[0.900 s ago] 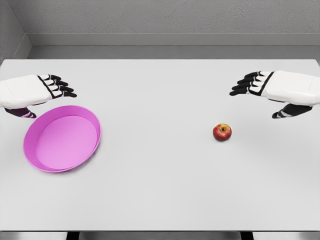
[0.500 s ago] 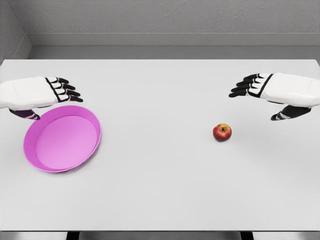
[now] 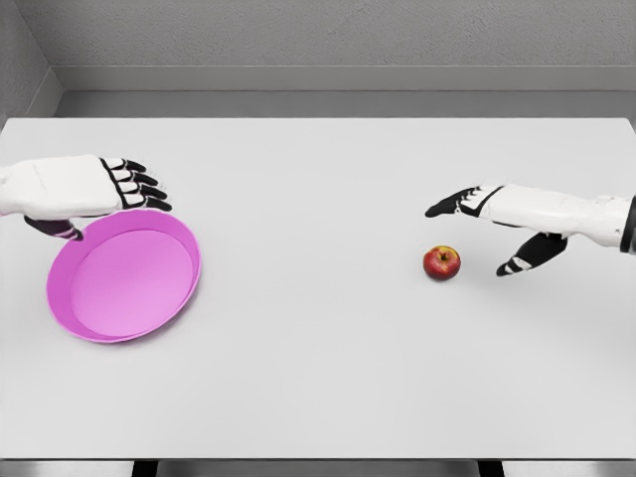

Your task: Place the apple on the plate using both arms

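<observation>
The right hand [image 3: 497, 224] is seen entering from the right edge, stretched flat and low over the table [image 3: 318, 368], palm turned down. Its fingers [image 3: 449, 206] are close together and extended toward the left, with the thumb [image 3: 521, 261] splayed down and apart from them; nothing is held. The apple [image 3: 442, 262] is found just below the fingertips and just left of the thumb, in the open gap between them, standing on the table with no contact seen. It is red with a yellowish patch and a small stem on top. The left hand [image 3: 84, 189] is seen entering from the left edge, held level, knuckles up. Its fingers [image 3: 139, 184] are loosely extended toward the right and slightly fanned, nothing grasped; its thumb [image 3: 55, 229] is tucked beneath the palm. The plate [image 3: 189, 260], pink with a raised rim, lies directly below this hand, its far rim overlapped by the palm and thumb in the view; whether the thumb touches the rim cannot be told. The plate is otherwise bare inside. The apple lies well apart from the left hand, far off to its right, and the plate equally far from the right hand, off beyond its fingertips.
</observation>
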